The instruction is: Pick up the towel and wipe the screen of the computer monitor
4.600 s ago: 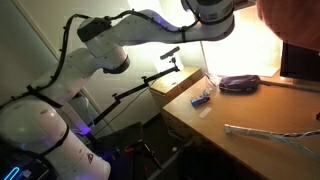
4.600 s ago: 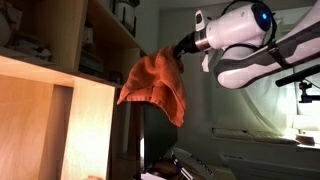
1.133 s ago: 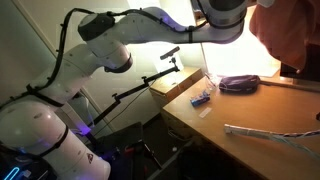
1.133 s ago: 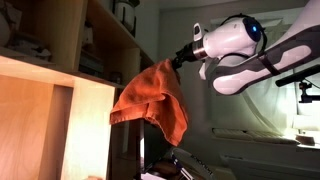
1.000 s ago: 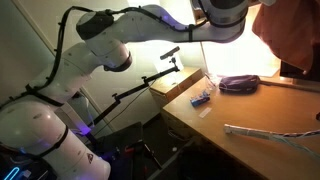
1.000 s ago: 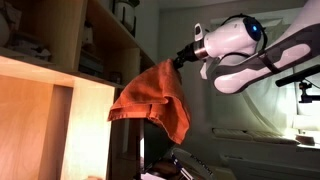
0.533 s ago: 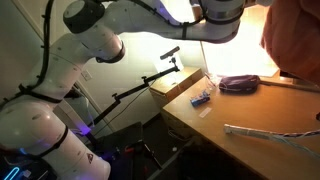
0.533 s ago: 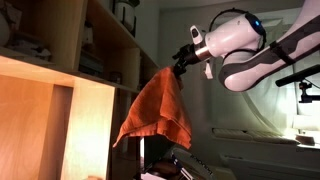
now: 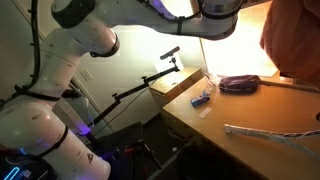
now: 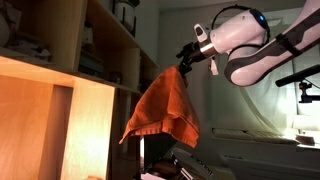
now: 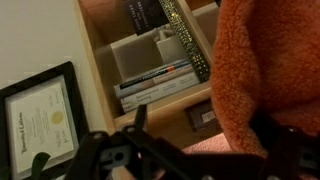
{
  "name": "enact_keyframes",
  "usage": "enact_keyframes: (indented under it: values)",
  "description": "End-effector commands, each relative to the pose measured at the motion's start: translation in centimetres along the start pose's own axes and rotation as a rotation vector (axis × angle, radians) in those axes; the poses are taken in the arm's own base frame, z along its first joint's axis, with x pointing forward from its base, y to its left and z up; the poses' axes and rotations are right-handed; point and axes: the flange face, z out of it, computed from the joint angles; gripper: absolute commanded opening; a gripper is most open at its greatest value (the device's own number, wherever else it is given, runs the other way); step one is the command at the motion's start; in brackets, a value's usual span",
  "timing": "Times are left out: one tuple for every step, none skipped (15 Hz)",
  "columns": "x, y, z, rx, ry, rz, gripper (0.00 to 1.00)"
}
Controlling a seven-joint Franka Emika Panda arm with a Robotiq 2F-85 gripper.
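Large salmon-orange soft cloth towel [image 10: 160,105] is hanging in loose folds from the black two-finger gripper [image 10: 186,57] of the white arm [image 10: 245,45], dangling just off the front edge of the tall wooden shelf unit [image 10: 95,60]. In the wrist view the dark fingers [image 11: 139,118] are standing wide apart, not clamping, with the cloth seemingly hooking over one of them. The flat black computer monitor [image 10: 155,152] is probably showing as the dim dark strip beside the shelf unit, directly under the towel's hem.
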Motion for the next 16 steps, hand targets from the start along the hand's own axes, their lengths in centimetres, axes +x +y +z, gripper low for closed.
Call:
enact_keyframes:
  values:
    - [0.1,1.8,-0.8,0.000,-0.016,-0.024,1.00]
    - [0.1,2.0,-0.8,0.004,-0.019,-0.030,0.90]
    - [0.2,2.2,-0.8,-0.009,-0.017,-0.032,0.72]
    - [0.3,2.3,-0.9,-0.005,-0.019,-0.038,0.66]
    - [0.4,2.4,-0.9,-0.001,-0.017,-0.050,0.59]
    - [0.5,2.5,-1.0,-0.002,-0.021,-0.059,0.50]
    - [0.6,2.7,-1.1,-0.002,-0.021,-0.065,0.42]
    - [0.7,2.8,-1.2,0.004,-0.018,-0.078,0.34]
    - [0.8,2.9,-1.2,0.001,-0.025,-0.087,0.27]
    - [0.9,2.8,-1.2,0.011,-0.023,-0.101,0.19]
    - [1.1,2.7,-1.3,0.017,-0.024,-0.125,0.12]
    - [1.2,2.7,-1.3,0.021,-0.027,-0.145,0.05]
    - [1.4,2.8,-1.5,0.026,-0.025,-0.169,0.01]
    - [1.5,3.0,-1.6,0.021,-0.043,-0.204,0.00]
    - [1.7,3.3,-1.8,0.022,-0.046,-0.227,0.00]
    - [1.9,3.5,-1.9,0.024,-0.055,-0.249,0.01]
